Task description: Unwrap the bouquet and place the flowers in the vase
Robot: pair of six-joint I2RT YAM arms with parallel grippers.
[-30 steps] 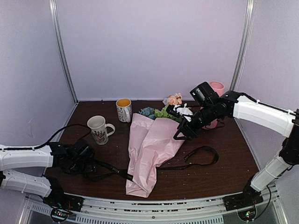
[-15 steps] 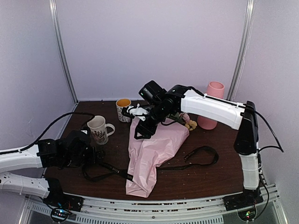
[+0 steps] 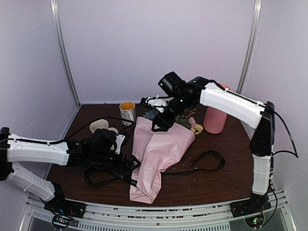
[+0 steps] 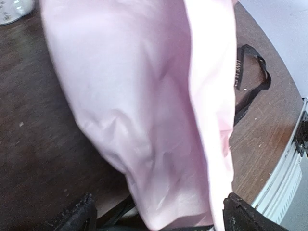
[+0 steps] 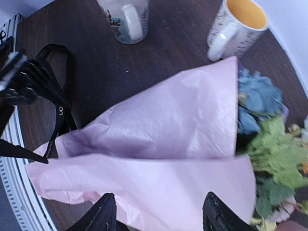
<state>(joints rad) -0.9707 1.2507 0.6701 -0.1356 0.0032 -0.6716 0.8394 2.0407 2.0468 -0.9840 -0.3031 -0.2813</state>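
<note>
The bouquet lies across the middle of the table. Its pink tissue paper (image 3: 156, 151) is loose, and the black ribbon (image 3: 208, 161) lies untied on the wood. The flowers (image 5: 260, 130), blue and green, stick out of the wide end, partly hidden under my right arm in the top view. The pink vase (image 3: 214, 116) stands upright at the back right. My right gripper (image 3: 159, 125) hangs open over the paper's wide end (image 5: 161, 214). My left gripper (image 3: 131, 164) is open low at the paper's left edge, its fingers either side of a fold (image 4: 156, 219).
Two patterned mugs stand at the back left: one with a yellow inside (image 3: 127, 111), the other white (image 3: 99, 126) and half hidden by my left arm. Ribbon loops (image 3: 98, 179) trail under the left arm. A metal rail (image 3: 168, 211) runs along the near edge.
My right arm has swung left from beside the vase to over the bouquet's wide end. My left arm has moved right up to the paper and its jaws have opened wider.
</note>
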